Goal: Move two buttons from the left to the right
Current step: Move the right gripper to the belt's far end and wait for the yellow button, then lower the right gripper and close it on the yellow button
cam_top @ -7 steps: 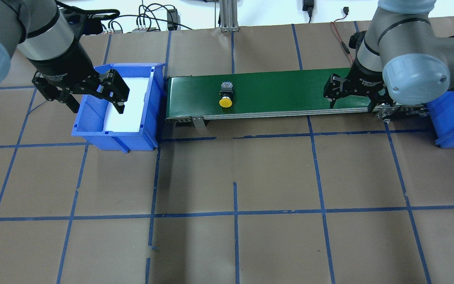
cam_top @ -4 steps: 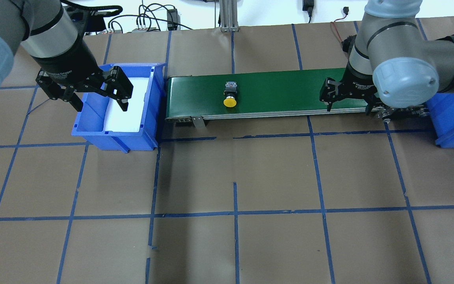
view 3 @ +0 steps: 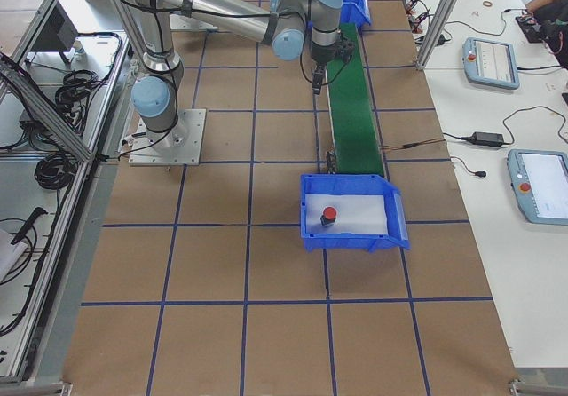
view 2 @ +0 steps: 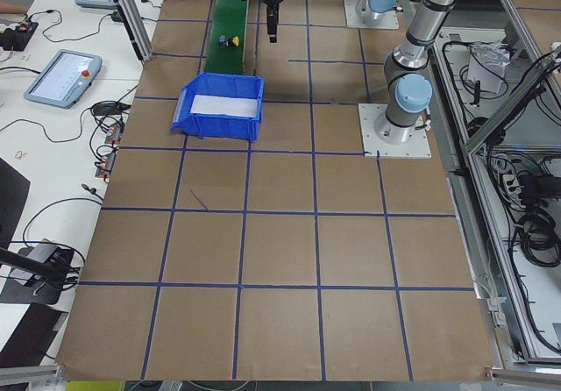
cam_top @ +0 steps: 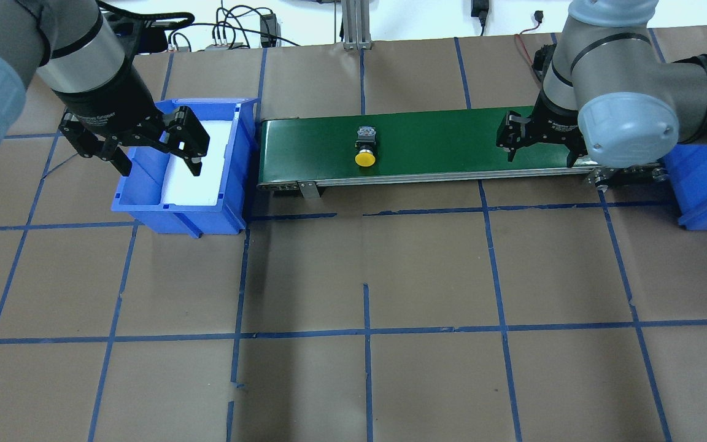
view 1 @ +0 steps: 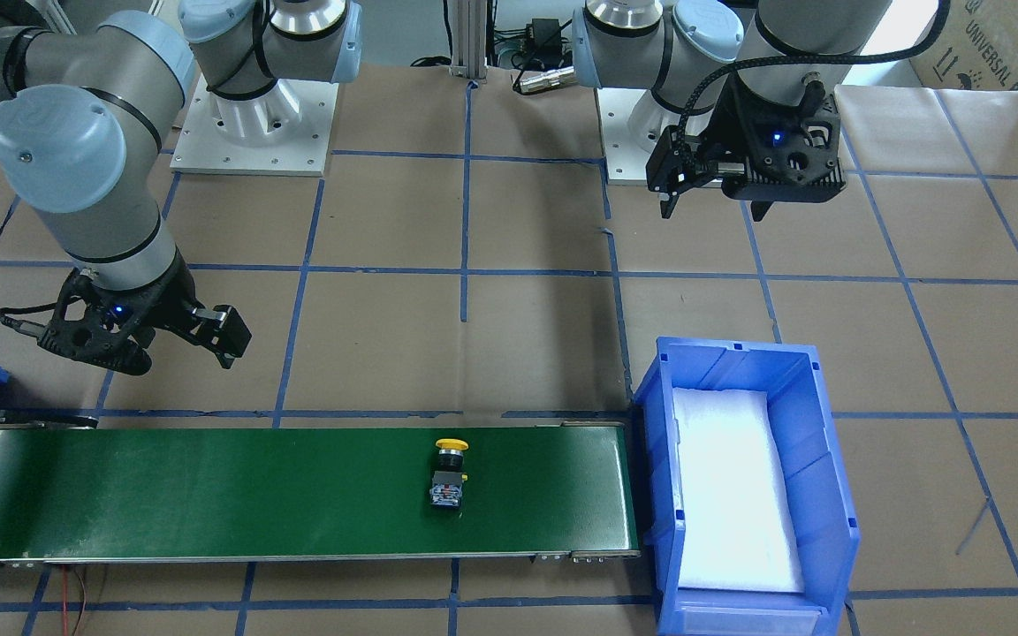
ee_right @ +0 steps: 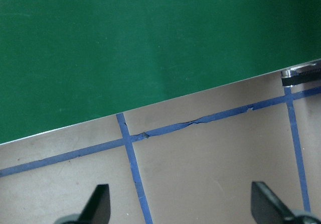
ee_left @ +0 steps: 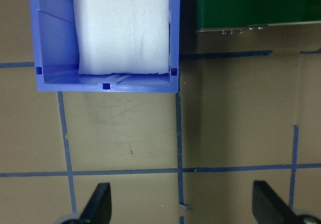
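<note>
On belt (cam_top: pixel 439 138), yellow button (cam_top: pixel 365 150) near edge, left claw (cam_top: pixel 160 166), right claw (cam_top: pixel 540 158) spread

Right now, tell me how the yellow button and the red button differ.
Cap: the yellow button has a yellow cap, the red button a red one. Place: the yellow button lies on its side on the green belt; the red button sits in the blue bin at the robot's right. Both have dark bodies, and neither is held.
</note>
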Controlling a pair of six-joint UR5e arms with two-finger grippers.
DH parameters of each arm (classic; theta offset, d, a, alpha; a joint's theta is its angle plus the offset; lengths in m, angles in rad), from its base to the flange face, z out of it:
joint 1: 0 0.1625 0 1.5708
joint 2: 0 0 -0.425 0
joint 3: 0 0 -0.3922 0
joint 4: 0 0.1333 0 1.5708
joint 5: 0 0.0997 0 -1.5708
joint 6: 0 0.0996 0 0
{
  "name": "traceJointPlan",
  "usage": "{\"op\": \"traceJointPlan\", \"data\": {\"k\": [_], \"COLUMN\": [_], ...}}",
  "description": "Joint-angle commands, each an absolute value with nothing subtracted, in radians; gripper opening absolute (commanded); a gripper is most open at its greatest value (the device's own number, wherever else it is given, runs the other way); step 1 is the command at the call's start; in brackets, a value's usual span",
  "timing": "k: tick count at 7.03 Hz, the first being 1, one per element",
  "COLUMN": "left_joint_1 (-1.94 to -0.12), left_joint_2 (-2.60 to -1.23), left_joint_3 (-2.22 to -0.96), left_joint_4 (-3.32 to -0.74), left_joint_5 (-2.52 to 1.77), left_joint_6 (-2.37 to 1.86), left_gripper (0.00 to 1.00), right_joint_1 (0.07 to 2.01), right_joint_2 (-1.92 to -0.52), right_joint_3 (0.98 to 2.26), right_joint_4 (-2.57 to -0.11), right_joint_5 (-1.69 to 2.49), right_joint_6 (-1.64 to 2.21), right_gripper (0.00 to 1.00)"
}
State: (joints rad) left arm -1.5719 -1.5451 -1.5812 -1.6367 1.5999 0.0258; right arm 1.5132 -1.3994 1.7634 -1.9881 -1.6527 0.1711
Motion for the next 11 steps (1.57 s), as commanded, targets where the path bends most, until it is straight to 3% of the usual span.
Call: {"op": "traceJointPlan", "data": {"k": [1,5,11], "left_joint_1": [-1.572,-1.572,-1.572], "left_joint_2": [-1.545,-1.540,-1.540], "left_joint_3": [-1.583,-1.591,-1.586], "left_joint_4": [-1.637,-1.637,-1.637], "left_joint_5": [1.601,1.601,1.606], "left_joint_6": [0.020,0.025,0.021], "left_gripper": [1.00,1.00,1.00], "right_joint_1": [1.517,1.554,1.722], "right_joint_2": [-1.405,-1.388,-1.108], "right_joint_3": [1.766,1.691,1.409], "right_joint_4": [-2.008,-2.008,-1.991], "right_joint_5": [-1.652,-1.541,-1.552], "right_joint_6": [0.173,0.213,0.391], "right_gripper": [1.00,1.00,0.98]}}
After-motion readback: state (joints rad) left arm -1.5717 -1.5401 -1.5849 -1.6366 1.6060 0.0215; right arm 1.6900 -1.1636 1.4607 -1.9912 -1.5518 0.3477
